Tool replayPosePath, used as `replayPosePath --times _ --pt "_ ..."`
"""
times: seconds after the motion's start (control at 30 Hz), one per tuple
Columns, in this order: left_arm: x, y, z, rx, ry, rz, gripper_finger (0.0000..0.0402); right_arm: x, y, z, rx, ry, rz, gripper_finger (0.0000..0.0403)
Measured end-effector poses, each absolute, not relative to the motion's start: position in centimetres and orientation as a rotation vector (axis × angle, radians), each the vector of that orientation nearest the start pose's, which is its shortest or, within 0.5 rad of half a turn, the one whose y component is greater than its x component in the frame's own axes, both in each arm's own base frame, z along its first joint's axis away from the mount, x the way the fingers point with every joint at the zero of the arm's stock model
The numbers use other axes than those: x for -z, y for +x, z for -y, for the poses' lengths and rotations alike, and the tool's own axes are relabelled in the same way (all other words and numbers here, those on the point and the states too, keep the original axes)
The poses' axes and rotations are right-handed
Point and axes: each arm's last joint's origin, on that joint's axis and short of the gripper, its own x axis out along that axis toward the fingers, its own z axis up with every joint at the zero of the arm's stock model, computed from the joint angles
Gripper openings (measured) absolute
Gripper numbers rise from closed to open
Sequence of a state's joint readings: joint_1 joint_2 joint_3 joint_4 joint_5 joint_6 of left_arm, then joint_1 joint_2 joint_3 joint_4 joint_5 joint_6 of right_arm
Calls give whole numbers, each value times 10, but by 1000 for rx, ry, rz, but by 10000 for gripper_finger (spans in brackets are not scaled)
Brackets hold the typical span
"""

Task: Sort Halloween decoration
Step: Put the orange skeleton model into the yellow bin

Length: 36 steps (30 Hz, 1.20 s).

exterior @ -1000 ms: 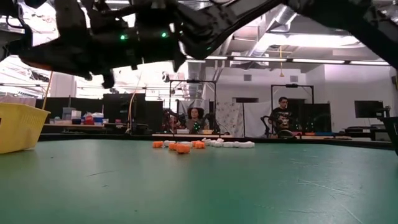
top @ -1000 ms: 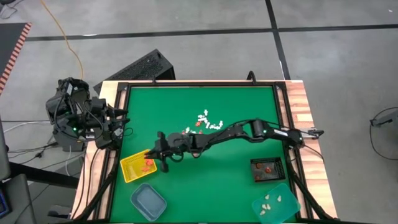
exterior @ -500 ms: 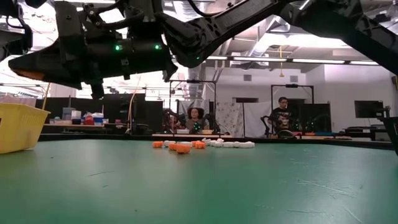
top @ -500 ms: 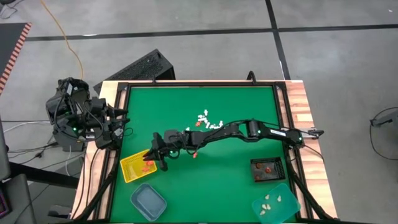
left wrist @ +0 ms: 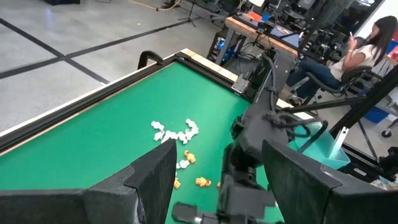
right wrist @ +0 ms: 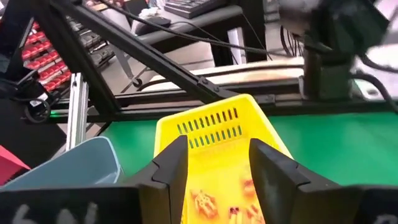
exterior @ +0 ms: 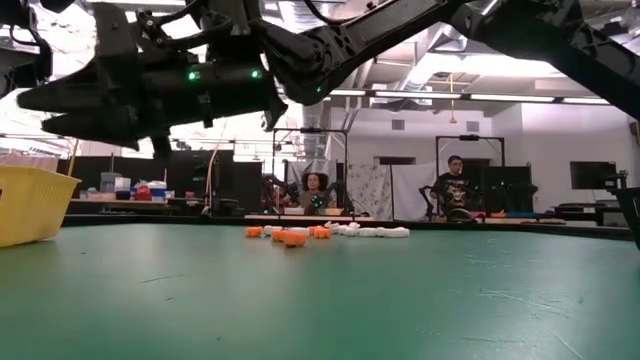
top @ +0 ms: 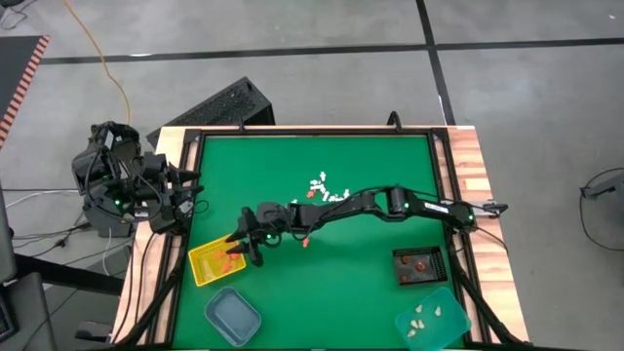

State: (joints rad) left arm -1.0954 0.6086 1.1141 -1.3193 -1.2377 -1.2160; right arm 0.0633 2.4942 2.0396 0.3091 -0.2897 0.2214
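The Halloween decoration lies as a pile of tiny white and orange trinkets (top: 322, 190) on the green mat, seen far off in the low view (exterior: 320, 232). More orange trinkets (right wrist: 202, 200) lie in the yellow tray (top: 208, 263). My right gripper (top: 240, 249) hovers over that tray's right end, open and with nothing between its fingers (right wrist: 171, 165). Beyond the table's left edge my left gripper (left wrist: 214, 183) waits, raised and open.
A blue-grey tray (top: 232, 315) sits at the near left, beside the yellow one. At the near right stand a black tray (top: 419, 264) holding red pieces and a teal tray (top: 432, 325) holding cream pieces. People sit in the room behind the table (exterior: 455, 185).
My right gripper has opened above the yellow tray and rolled a little at the wrist, staying nearly in place. The left arm has kept still.
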Motion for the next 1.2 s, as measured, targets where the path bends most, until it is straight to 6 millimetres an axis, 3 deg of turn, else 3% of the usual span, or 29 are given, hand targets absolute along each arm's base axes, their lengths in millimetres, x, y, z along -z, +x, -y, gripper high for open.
replayPosePath --times 0.23,0.43,0.57,0.77,0.9,1.2 --pt "-369 43 25 -287 -429 -187 226 -246 543 -2 -250 183 -392 146" --pt "-369 43 25 -287 -430 -187 226 -280 490 33 -179 -8 -739 133" --pt "-369 43 25 -286 -429 -187 226 -288 455 50 -115 -144 -1000 133" --pt "-369 43 24 -287 -426 -188 226 -277 430 78 -112 -205 -1246 132" --pt "-369 43 24 -287 -422 -190 226 -261 434 88 -150 -264 -1278 132" --pt "-369 43 24 -284 -418 -196 226 -221 456 78 -272 -431 -1293 132"
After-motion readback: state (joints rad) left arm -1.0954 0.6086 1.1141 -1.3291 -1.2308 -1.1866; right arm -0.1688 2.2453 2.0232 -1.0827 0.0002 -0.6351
